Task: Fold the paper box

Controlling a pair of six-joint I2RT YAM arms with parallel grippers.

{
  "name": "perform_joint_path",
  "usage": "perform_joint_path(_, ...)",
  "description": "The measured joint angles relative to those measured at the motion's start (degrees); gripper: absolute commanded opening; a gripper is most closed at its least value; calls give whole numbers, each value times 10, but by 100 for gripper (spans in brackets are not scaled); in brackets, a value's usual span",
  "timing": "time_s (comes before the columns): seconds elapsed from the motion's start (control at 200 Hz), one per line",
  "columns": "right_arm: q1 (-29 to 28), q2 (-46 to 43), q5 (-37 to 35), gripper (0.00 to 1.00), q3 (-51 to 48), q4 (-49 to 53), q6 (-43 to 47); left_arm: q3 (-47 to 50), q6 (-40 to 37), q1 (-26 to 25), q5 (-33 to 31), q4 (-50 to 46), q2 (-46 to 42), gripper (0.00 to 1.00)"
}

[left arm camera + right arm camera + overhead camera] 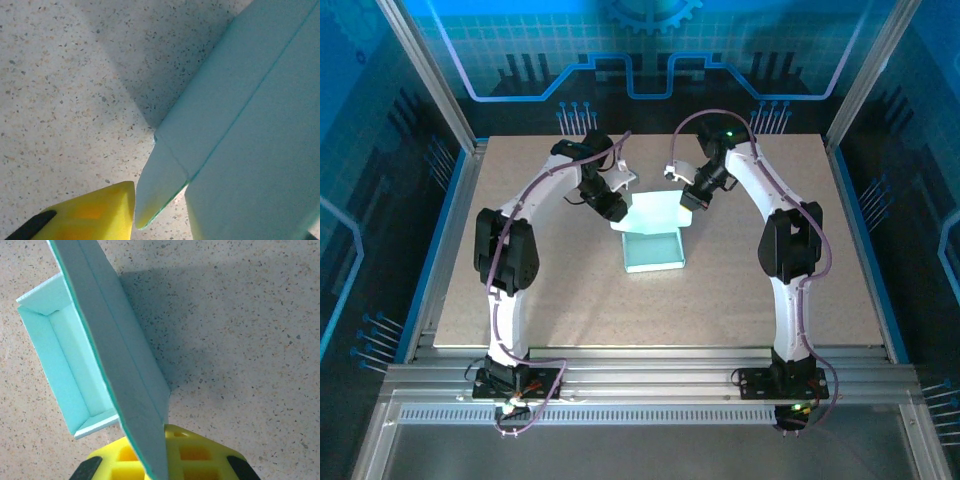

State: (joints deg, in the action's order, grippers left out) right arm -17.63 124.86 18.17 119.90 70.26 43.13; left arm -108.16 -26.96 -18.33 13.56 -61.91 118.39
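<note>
Currently we judge lid-closing in hand: the paper box (653,250) sits at the middle of the table (550,300), pale mint, tray formed, lid panel (653,212) standing at its far edge. On that panel's edge the right jaws are pinched shut; the left jaws hover by its side tab (160,192), partly open, whether closing we cannot tell. Next move, we think: tuck the tabs in, swing the lid down.

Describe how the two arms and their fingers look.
The left arm and right arm have white curved links, black joint housings and black bases, with a lilac cable looping along each. A small green light glows on the right arm. The left fingers and right fingers are yellow moulded plastic with black patches.
</note>
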Motion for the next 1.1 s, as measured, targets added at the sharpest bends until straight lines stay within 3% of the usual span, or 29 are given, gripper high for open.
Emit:
perform_joint_path(0.145, 0, 0, 0, 0, 0, 0, 0, -1, 0, 0, 1, 0, 0, 40)
perform_joint_path(0.405, 0, 0, 0, 0, 0, 0, 0, -2, 3, 0, 12, 0, 0, 35)
perform_joint_path(0.55, -1, 0, 0, 0, -1, -3, 0, -3, 16, 0, 14, 0, 0, 23)
perform_joint_path(0.665, -1, -2, 1, 0, -5, -8, 0, -5, 18, 0, 19, 0, -1, 6)
perform_joint_path(0.75, -2, -4, 0, 0, -8, -11, -1, -5, 26, 0, 22, -1, -2, 0)
perform_joint_path(0.951, -5, -8, -7, 0, -17, -27, -27, -4, 47, 0, 17, -4, -4, 0)
perform_joint_path(1.101, -16, -33, -40, 0, -57, -95, -120, 32, 103, -3, -4, 42, -29, 0)
